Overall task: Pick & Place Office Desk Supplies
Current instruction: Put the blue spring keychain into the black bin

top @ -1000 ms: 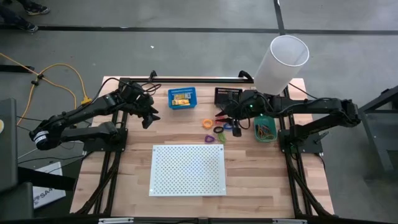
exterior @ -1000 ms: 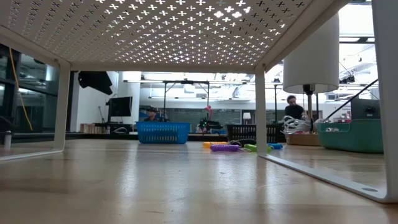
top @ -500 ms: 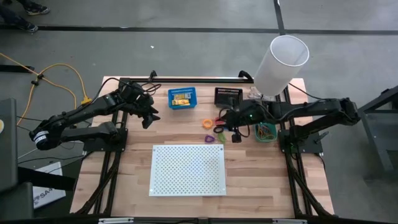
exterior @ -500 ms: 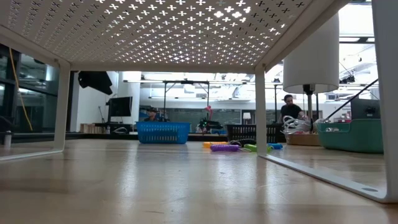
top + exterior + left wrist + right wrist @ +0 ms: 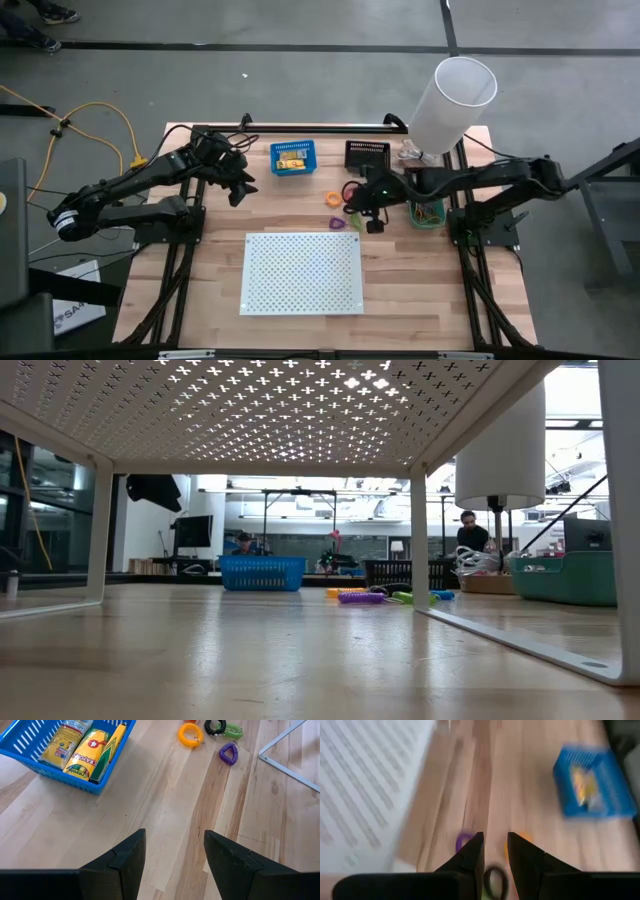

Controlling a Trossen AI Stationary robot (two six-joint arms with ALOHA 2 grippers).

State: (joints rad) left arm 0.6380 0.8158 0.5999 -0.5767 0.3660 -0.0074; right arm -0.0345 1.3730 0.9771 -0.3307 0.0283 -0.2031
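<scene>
Bright plastic loops lie flat on the wood between the bins and the white board: orange (image 5: 333,197), purple (image 5: 336,222) and black (image 5: 495,880). They also show as orange (image 5: 191,734) and purple (image 5: 228,753) in the left wrist view. My right gripper (image 5: 352,205) hovers over them, slanting down, open with nothing between its fingers (image 5: 496,852). Yellow-orange packets (image 5: 87,747) lie in the blue bin (image 5: 292,157). My left gripper (image 5: 243,188) waits open above bare wood (image 5: 172,852), to the left of the blue bin.
A black bin (image 5: 366,153) stands at the back. A green bin (image 5: 427,212) with bands in it stands to the right of the loops. The white perforated board (image 5: 302,272) stands on legs at the near centre. A tall white cylinder (image 5: 452,103) rises at the back right.
My right gripper has sunk over the loops, tipping further down. Its fingers keep the same gap. The loops have not moved.
</scene>
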